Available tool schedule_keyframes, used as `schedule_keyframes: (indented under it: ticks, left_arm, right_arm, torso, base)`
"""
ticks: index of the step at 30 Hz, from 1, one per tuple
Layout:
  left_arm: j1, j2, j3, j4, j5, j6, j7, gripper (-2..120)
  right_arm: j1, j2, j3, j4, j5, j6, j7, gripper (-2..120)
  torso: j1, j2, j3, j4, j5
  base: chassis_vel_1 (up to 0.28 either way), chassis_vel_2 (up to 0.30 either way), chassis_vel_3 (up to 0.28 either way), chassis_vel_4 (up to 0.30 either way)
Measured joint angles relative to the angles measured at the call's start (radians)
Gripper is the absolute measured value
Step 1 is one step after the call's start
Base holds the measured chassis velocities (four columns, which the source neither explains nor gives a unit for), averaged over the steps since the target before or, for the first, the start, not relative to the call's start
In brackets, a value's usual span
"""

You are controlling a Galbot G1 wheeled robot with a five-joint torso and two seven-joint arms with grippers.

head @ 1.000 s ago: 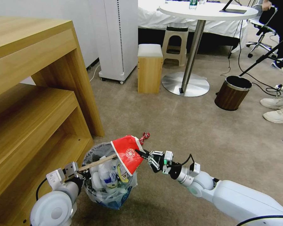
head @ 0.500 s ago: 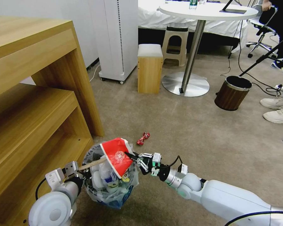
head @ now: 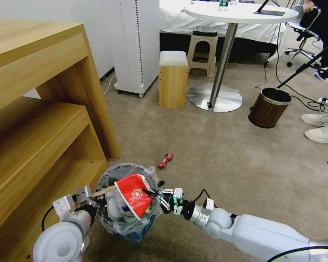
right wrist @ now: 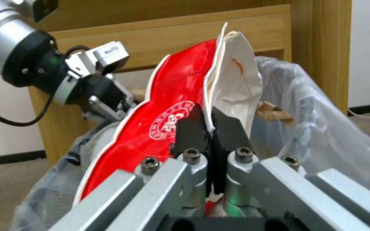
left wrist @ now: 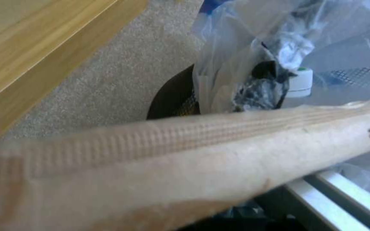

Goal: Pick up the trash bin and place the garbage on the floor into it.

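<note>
The trash bin [head: 129,218], a wire bin lined with a clear bag, hangs low beside the shelf and holds bottles and other litter. My left gripper [head: 97,204] is shut on its rim, also seen as the left gripper [right wrist: 101,96] in the right wrist view. My right gripper [head: 152,193] is shut on the rim of a crushed red paper cup [head: 132,194], which tilts into the bin's mouth. Its black fingertips [right wrist: 189,131] pinch the cup [right wrist: 151,134] wall. A wooden stick [head: 105,191] pokes out of the bin and crosses the left wrist view [left wrist: 185,154]. One red wrapper [head: 166,160] lies on the floor [head: 215,153].
A tall wooden shelf unit [head: 43,127] stands close on the left of the bin. Farther off are a brown wood-grain bin [head: 269,108], a round table's base [head: 215,97], a wooden stool [head: 174,78] and a white cabinet [head: 135,43]. A person's shoes [head: 322,127] are at the right edge.
My right gripper has carried the red cup left and down, from above the bin's right rim into its mouth. The left arm and the bin have stayed put.
</note>
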Motion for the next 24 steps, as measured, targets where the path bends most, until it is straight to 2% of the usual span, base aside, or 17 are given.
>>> schedule_keyframes:
  ticks: [3,4,5,8,10,11,14,16,18,19,20,23,24]
  left_arm:
    - [0.001,0.000,0.000,-0.002,0.001,0.000,0.000,0]
    - [0.001,0.000,0.000,-0.003,0.001,0.000,0.000,0]
    - [0.001,0.000,0.000,-0.003,0.001,0.000,0.000,0]
    - [0.000,-0.001,0.001,-0.004,0.001,0.000,0.000,0]
    - [0.000,-0.001,0.001,-0.004,0.001,0.000,0.000,0]
    - [-0.001,0.000,0.001,-0.003,0.001,0.000,0.000,0]
    - [-0.001,-0.001,0.002,-0.003,0.001,0.001,0.000,0]
    - [0.001,-0.006,0.005,0.002,0.007,0.002,0.004,0]
    - [0.001,-0.007,0.005,0.004,0.008,0.002,0.004,0]
    - [0.001,-0.009,0.005,0.010,0.012,0.002,0.004,0]
    - [0.001,-0.009,0.005,0.010,0.012,0.002,0.004,0]
    - [0.000,-0.010,0.006,0.021,0.015,0.002,0.006,0]
    - [0.000,-0.010,0.006,0.021,0.015,0.002,0.006,0]
  right_arm:
    - [0.000,0.001,0.002,-0.001,0.000,-0.001,0.001,0]
    - [-0.003,0.000,0.005,-0.001,-0.001,-0.002,0.002,6]
    - [-0.003,0.000,0.005,-0.001,-0.001,-0.002,0.002,6]
    - [-0.021,-0.004,0.019,0.009,-0.004,-0.003,0.006,21]
    - [-0.023,-0.006,0.020,0.013,-0.004,-0.004,0.006,22]
    - [-0.028,-0.010,0.025,0.023,-0.002,-0.008,0.005,32]
    - [-0.031,-0.015,0.029,0.032,0.001,-0.011,0.005,39]
    - [-0.035,-0.019,0.039,0.048,0.002,-0.013,0.010,52]
    - [-0.036,-0.019,0.044,0.053,0.002,-0.013,0.013,53]
    - [-0.042,-0.019,0.063,0.070,0.002,-0.013,0.022,59]
    - [-0.042,-0.019,0.063,0.070,0.002,-0.013,0.022,59]
    - [-0.063,-0.023,0.126,0.128,0.004,-0.016,0.050,76]
    - [-0.063,-0.023,0.126,0.128,0.004,-0.016,0.050,76]
  torso:
    - [0.000,0.000,0.000,0.0000,0.0000]
    - [0.000,0.000,0.000,-0.0001,0.0000]
    - [0.000,0.000,0.000,-0.0001,0.0000]
    - [0.000,0.000,0.000,-0.0001,0.0000]
    - [0.000,0.000,0.000,-0.0001,0.0000]
    - [0.000,0.000,0.000,-0.0002,0.0000]
    - [0.000,0.000,0.000,-0.0001,0.0000]
    - [0.000,0.000,0.000,-0.0001,0.0000]
    - [0.000,0.000,0.000,-0.0001,0.0000]
    - [0.000,0.000,0.000,-0.0001,0.0000]
    - [0.000,0.000,0.000,-0.0001,0.0000]
    - [0.000,0.000,0.000,-0.0001,0.0000]
    - [0.000,0.000,0.000,-0.0001,0.0000]
  base:
    - [0.000,0.000,0.000,0.000]
    - [0.000,0.000,0.000,0.000]
    - [0.000,0.000,0.000,0.000]
    - [0.000,0.000,0.000,0.000]
    - [0.000,0.000,0.000,0.000]
    - [0.000,0.000,0.000,0.000]
    - [0.000,0.000,0.000,0.000]
    - [0.000,0.000,0.000,0.000]
    - [0.000,0.000,0.000,0.000]
    - [0.000,0.000,0.000,0.000]
    - [0.000,0.000,0.000,0.000]
    - [0.000,0.000,0.000,0.000]
    - [0.000,0.000,0.000,0.000]
